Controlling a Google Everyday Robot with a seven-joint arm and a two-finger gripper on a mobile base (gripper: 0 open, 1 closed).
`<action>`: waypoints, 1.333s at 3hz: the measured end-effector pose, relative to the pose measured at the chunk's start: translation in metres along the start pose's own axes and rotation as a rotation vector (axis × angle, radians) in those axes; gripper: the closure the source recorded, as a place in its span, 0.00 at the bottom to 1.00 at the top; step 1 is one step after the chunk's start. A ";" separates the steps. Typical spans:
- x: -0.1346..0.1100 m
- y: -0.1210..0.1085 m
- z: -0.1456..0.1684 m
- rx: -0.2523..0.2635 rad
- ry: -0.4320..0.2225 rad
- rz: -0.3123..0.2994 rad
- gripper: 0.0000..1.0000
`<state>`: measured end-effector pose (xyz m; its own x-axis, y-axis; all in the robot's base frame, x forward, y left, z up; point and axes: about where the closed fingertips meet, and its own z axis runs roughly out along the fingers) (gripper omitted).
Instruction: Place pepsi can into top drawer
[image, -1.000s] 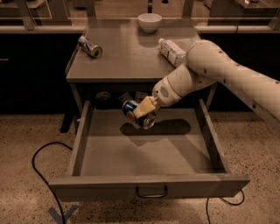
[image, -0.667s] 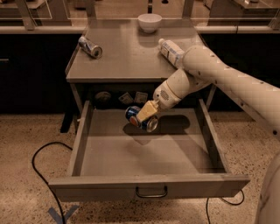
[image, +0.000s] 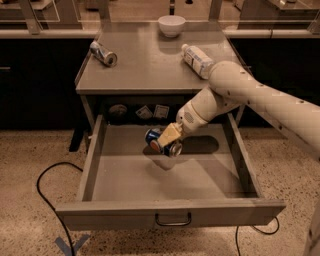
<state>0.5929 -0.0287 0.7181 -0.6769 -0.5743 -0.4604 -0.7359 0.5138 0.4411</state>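
Observation:
The top drawer is pulled fully open below the grey table, its dark pull handle centred on the front panel. My gripper hangs over the drawer's back half, shut on the pepsi can. The dark blue can lies tilted on its side in the jaws, its silver end towards the front right. It is held just above the drawer floor, with its shadow right beneath it.
On the tabletop lie a silver can at the left, a white bowl at the back and a clear plastic bottle at the right. A black cable runs over the floor at the left.
My gripper has carried the pepsi can a little lower into the open drawer. The drawer and the tabletop items have not moved.

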 end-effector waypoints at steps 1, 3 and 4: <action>0.045 -0.008 0.025 0.015 0.049 0.019 1.00; 0.094 -0.021 0.051 0.036 0.094 0.033 1.00; 0.094 -0.021 0.051 0.036 0.094 0.033 0.80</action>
<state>0.5438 -0.0615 0.6258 -0.6973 -0.6131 -0.3713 -0.7146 0.5549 0.4259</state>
